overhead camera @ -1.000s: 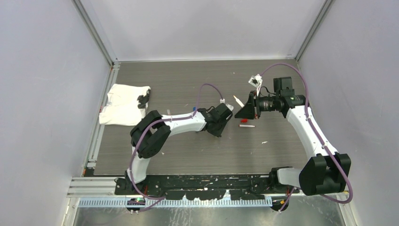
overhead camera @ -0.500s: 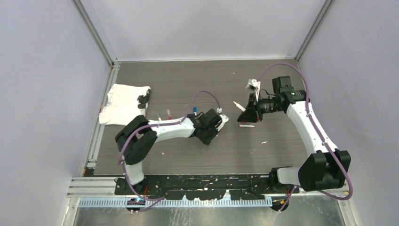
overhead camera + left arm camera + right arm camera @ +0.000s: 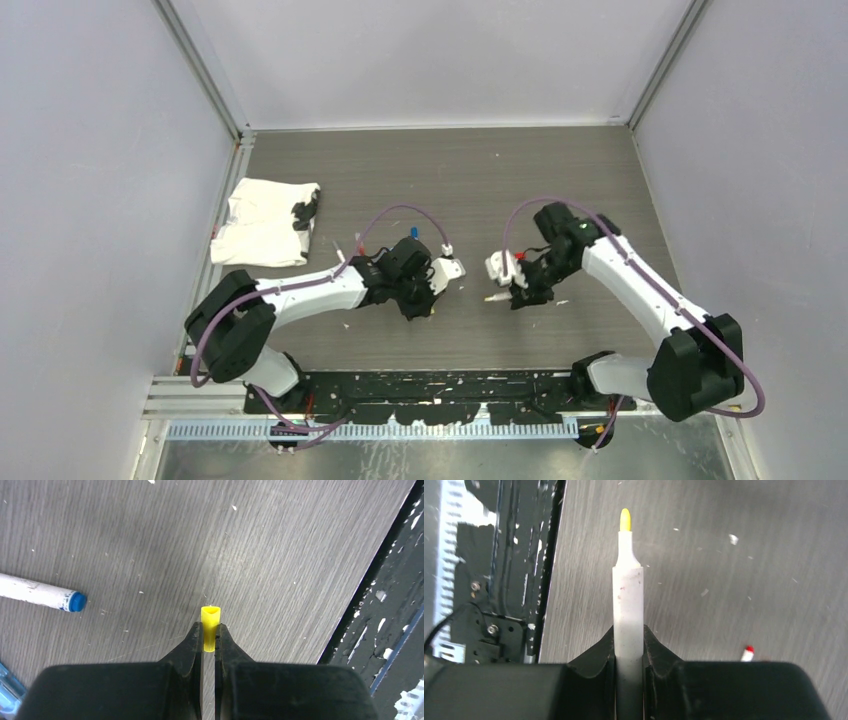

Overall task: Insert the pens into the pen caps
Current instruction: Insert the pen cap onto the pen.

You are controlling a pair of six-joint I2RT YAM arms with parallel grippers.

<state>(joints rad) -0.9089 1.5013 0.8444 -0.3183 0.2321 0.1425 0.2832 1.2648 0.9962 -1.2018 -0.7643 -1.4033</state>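
Left claw (image 3: 208, 632): closed on a yellow cap (image 3: 210, 616); jaws pinch its lower half, nearly meeting around it.
Yellow cap: between the left claw's fingertips, open mouth sticking out just past them; over the desk (image 3: 280, 555), contact with the surface not clear.
Right claw (image 3: 629, 636): clamped on the white barrel of a yellow-tipped pen (image 3: 627, 587).
Yellow-tipped pen: runs straight out ahead of the right claw, bare yellow nib at the far end, no cap on it; rear of the barrel hidden between the jaws.
Claw to claw, overhead view: left claw (image 3: 428, 290) and right claw (image 3: 503, 285) facing each other, near but apart, a strip of bare desk between them; pen tip aimed toward the left claw.
Blue-ended pen (image 3: 37, 592): flat on the desk, off to the left of the left claw's fingertips, blue end nearest the claw, apart from the cap.
Light-blue piece (image 3: 7, 685): beside the left claw's body at the view's corner, mostly cut off.
Red-ended pen (image 3: 748, 653): on the desk to the right of the right claw, just beside its body; only the end shows.
White cloth (image 3: 262, 222): well apart from the left claw, toward the desk's left edge; small dark item (image 3: 305, 212) on its right side, too small to identify.
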